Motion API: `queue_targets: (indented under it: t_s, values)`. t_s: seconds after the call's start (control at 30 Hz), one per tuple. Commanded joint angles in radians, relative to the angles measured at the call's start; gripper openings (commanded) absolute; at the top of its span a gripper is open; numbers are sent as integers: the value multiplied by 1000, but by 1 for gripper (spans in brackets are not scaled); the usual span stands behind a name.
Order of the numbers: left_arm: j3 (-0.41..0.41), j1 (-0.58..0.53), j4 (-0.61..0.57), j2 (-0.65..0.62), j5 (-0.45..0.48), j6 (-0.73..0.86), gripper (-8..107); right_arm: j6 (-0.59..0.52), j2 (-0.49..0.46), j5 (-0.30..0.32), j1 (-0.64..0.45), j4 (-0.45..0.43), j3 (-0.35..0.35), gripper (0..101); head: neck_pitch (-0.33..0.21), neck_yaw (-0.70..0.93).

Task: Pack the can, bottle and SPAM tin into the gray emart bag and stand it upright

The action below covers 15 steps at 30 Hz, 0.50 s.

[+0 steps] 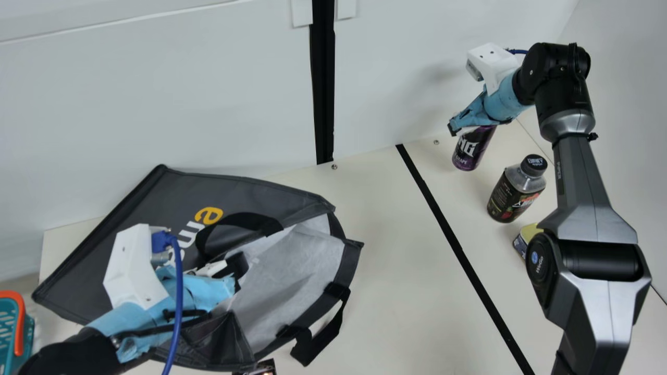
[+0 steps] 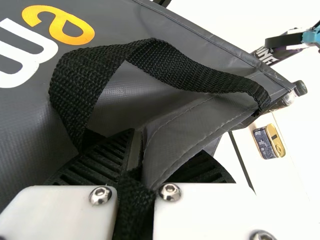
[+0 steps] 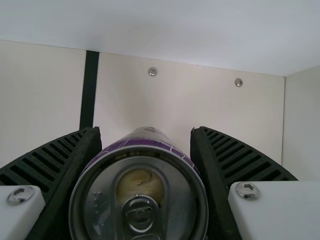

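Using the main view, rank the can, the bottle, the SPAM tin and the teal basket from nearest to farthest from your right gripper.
From my right gripper:
1. Can: right at the gripper.
2. Bottle: standing beyond the can, right of the black stripe.
3. SPAM tin: past the bottle, partly behind my right arm.
4. Teal basket: far left edge.

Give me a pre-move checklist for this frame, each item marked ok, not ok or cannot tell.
1. Left claw closed on the bag: ok.
2. Right claw lined up on the can, a finger on either side: ok.
3. Right claw's grip on the can firm: cannot tell.
4. Bag upright: not ok, it lies on its side.
5. Bottle packed: not ok, it stands outside the bag.
6. Tin packed: not ok, also outside.
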Motion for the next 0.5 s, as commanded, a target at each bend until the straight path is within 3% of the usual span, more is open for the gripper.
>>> queue_targets:
  t_s: [0.0, 0.47]
  values:
    - [0, 0, 0, 0, 0, 0, -8, -5, -22, -2, 5, 1, 22, 0, -23, -2]
    - [0, 0, 0, 0, 0, 0, -8, -38, -172, -4, 50, 0, 174, 0, -23, -2]
